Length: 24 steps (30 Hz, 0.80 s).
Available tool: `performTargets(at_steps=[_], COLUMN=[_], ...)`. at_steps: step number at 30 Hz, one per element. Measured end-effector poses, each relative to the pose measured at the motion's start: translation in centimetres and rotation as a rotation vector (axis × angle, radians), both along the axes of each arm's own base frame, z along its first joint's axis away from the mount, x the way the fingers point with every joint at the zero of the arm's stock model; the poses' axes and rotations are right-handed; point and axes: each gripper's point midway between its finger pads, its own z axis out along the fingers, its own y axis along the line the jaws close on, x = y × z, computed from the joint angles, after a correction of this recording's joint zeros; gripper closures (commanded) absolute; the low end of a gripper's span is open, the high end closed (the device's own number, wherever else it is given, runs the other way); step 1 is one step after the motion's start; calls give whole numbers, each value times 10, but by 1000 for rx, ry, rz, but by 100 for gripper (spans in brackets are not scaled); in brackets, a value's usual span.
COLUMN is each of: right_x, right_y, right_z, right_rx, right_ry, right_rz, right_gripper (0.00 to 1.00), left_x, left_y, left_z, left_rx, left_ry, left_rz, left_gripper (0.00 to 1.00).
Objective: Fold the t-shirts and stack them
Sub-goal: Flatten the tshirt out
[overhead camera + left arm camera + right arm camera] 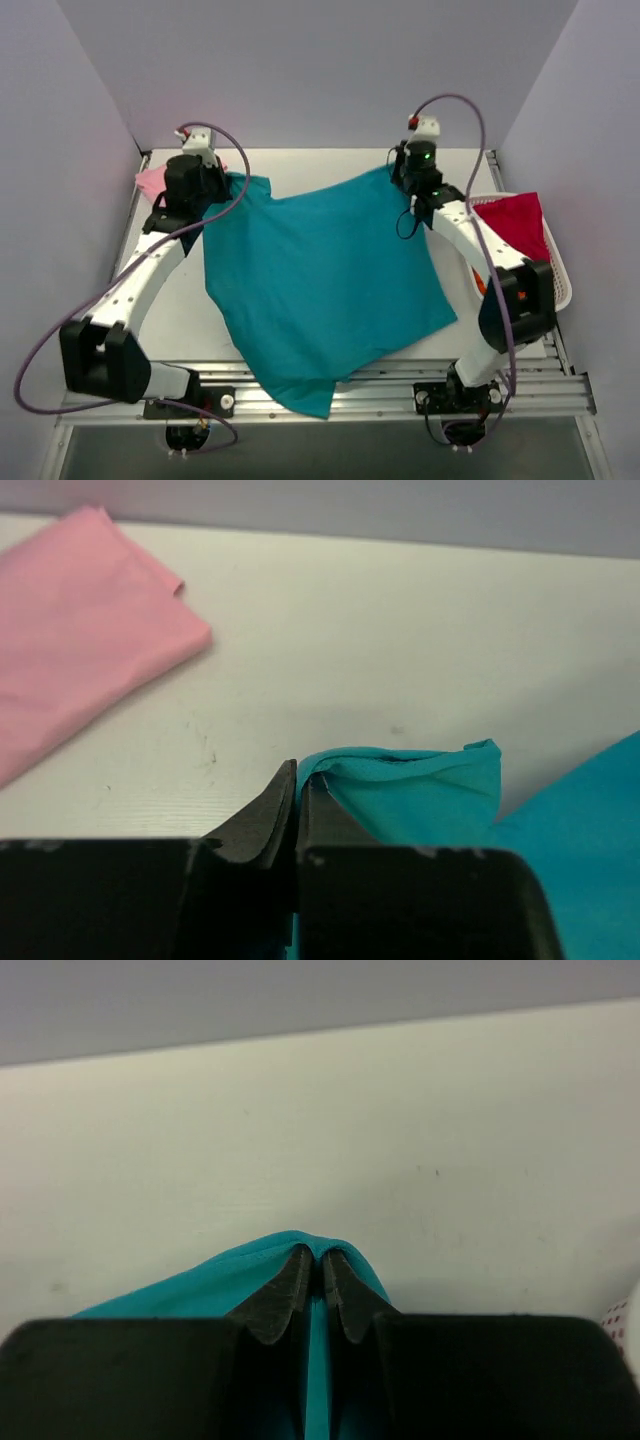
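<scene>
The teal t-shirt (320, 280) is held up, spread over the desk (310, 165), one end drooping over the near edge. The left gripper (297, 780) and right gripper (310, 1257) each pinch a far corner. Best to move both together, level and taut, so the fold lands square.

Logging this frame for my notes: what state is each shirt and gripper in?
teal t-shirt: spread open, unfolded, near hem over the table edge.
light pink t-shirt: folded, far left.
magenta t-shirt: unfolded, in the basket.
left gripper: shut on teal t-shirt.
right gripper: shut on teal t-shirt.
</scene>
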Motion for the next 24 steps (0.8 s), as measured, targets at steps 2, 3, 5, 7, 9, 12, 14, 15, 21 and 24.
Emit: performTargets(at_steps=[2,3,5,7,9,12,14,15,21,24], right_x=[21,32,62,96,130,178,202,210,199,180], right_y=[-2,-3,-5,-6,-9,-17,-23,-28,-63,-73], right_z=[-59,-85,-118,-142,-162,-174,-177,-176,-177,-162], right_rx=[-32,-47,-54,-48,-33,-12,5,11,4,-13], right_ry=[111,159,202,209,200,161,128,116,111,110], right_rz=[-37,-55,-93,-132,-170,-234,-270,-288,-409,-444], right_gripper=[100,100,100,100,100,7,0,0,0,0], left_x=[40,59,100,145,187,247,280,291,311,301], left_y=[11,13,13,5,-3,-18,-24,-26,-20,-6], left_z=[-66,-90,-132,-162,-181,-194,-185,-178,-130,-118], left_rx=[17,22,24,11,-8,-31,-40,-56,-103,-104], left_ry=[131,179,238,263,253,217,158,133,11,0], left_rz=[44,51,50,27,0,-39,-50,-51,-24,27], left_gripper=[98,98,98,98,98,33,6,6,6,6])
